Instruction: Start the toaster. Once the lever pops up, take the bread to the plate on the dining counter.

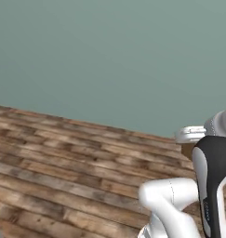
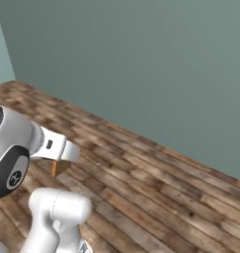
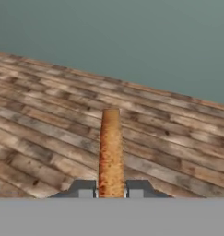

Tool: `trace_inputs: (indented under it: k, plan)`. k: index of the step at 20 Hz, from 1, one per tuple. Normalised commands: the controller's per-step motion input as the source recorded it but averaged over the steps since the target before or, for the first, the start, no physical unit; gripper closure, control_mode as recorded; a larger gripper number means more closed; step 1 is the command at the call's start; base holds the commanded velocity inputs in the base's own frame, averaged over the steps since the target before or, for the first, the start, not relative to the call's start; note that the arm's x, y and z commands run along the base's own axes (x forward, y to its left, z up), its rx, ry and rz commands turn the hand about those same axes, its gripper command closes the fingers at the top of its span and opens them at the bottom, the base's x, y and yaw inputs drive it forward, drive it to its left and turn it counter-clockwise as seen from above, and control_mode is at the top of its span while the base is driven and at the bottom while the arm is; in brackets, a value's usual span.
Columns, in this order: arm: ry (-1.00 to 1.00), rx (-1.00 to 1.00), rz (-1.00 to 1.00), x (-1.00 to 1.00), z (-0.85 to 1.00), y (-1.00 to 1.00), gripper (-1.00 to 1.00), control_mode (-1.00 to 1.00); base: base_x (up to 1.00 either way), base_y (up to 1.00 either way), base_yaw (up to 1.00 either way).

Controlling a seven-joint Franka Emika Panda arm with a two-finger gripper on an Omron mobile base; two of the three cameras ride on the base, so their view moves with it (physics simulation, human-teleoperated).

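Hand view shows the tool (image 3: pixel 110 190) clamped on the bread (image 3: pixel 110 152) edge-on above wooden floor (image 3: pixel 44 120), so a jolt could likely shake it loose before reaching any worktop

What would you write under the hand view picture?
The gripper holds the bread edge-on over a wooden floor.

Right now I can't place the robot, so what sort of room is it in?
Probably an open stretch of an indoor room: wood plank floor, plain grey-green wall, and the gripper holding the bread edge-on.
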Motion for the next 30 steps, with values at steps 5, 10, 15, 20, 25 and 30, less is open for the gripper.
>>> trace_inputs:
  k: [5, 10, 15, 20, 25, 30]
  plan:
    - [0.00, 0.00, 0.00, 0.00, 0.00, 0.00, 1.00, 1.00, 1.00, -0.59, 0.10]
    - [0.00, 0.00, 0.00, 0.00, 0.00, 0.00, 1.00, 1.00, 1.00, -0.68, 0.21]
    - [0.00, 0.00, 0.00, 0.00, 0.00, 0.00, 1.00, 1.00, 1.00, -0.59, 0.37]
    - [0.00, 0.00, 0.00, 0.00, 0.00, 0.00, 1.00, 1.00, 1.00, -0.55, 0.40]
    - [0.00, 0.00, 0.00, 0.00, 0.00, 0.00, 1.00, 1.00, 1.00, -0.55, 0.40]
    - [0.00, 0.00, 0.00, 0.00, 0.00, 0.00, 1.00, 1.00, 1.00, -0.42, 0.46]
